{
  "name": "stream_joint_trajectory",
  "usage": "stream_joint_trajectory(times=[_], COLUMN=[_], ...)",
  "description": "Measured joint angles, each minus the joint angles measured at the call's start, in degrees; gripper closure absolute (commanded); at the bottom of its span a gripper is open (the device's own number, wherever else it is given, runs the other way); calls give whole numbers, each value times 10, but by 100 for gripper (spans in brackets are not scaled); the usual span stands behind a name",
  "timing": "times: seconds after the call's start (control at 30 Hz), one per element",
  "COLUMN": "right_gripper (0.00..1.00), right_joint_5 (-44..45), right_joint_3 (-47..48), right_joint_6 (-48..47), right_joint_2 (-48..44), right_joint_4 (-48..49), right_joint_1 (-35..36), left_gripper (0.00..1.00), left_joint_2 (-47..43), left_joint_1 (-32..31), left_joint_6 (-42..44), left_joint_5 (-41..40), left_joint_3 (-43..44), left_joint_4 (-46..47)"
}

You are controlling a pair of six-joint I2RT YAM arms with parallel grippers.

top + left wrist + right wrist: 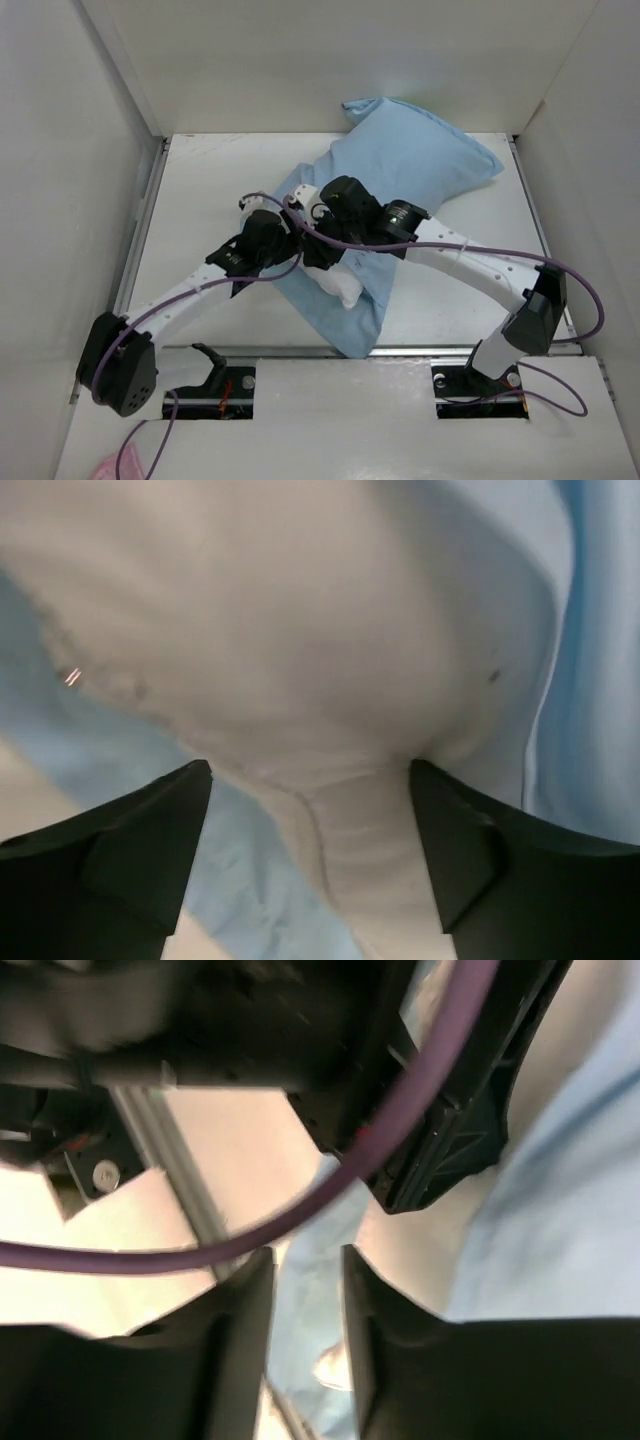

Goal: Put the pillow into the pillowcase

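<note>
Two dark fingers (150,840) of the left hand (310,765) sit right up close in the left wrist view. They are wide apart. They are not squeezing anything. The white pillow (300,630) fills the space past them like a big soft bump, and a thin fold of it runs down between the fingers. Light blue cloth from the pillowcase (600,630) shows on both sides of the pillow.

The right hand (307,1255) has its fingers only a little apart, with a thin gap. Blue cloth shows through the gap, farther back. Nothing is pinched there. A purple cable (400,1130) hangs across that view, in front of a black arm part.

From above, the pillowcase lies in the middle of the white surface (220,180). Its far end is fat and puffy and points to the far right corner. Its near end is flat and reaches almost to the near edge. Both hands meet over its middle. A small white bit of pillow pokes out just under them, on top of the flat blue part.
</note>
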Motion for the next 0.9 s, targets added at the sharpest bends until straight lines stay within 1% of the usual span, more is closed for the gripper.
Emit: stream_joint_trajectory(times=[0.03,0.07,0.13,0.2,0.23,0.3,0.37,0.4,0.47,0.57,0.63,0.67,0.73,0.9], right_gripper=[48,44,38,21,16,8,8,7,6,6,5,0,0,0], right_joint_5=[-1,1,10,31,41,66,94,106,134,167,184,198,220,361], right_joint_3=[1,2,7,12,18,33,55,66,85,108,136,156,197,269], right_joint_6=[0,0,-7,-19,-32,-57,-84,-97,-125,-164,-183,-195,-206,-218], right_joint_2=[7,13,21,22,22,22,24,26,34,67,111,139,200,333], right_joint_4=[-6,-14,-32,-47,-56,-65,-75,-76,-71,-65,-64,-66,-70,-57], right_joint_1=[7,12,21,23,23,25,30,36,56,87,100,103,102,98], left_gripper=[11,0,0,0,0,0,0,0,0,0,0,0,0,0], left_joint_2=[-27,-57,-134,-225,-272,-354,-417,-432,-449,-447,-432,-422,-401,-386], left_joint_1=[2,3,3,2,2,2,3,3,3,3,3,3,3,3], left_joint_6=[-7,-12,-29,-50,-63,-103,-153,-172,-207,-236,-248,-252,-256,-256], left_joint_5=[-3,-7,-23,-44,-62,-109,-158,-171,-196,-218,-230,-235,-242,-246], left_joint_3=[-17,-32,-51,-54,-51,-33,0,12,39,53,57,61,68,73], left_joint_4=[-12,-32,-87,-154,-187,-261,-349,-373,-421,-460,-489,-501,-517,-527])
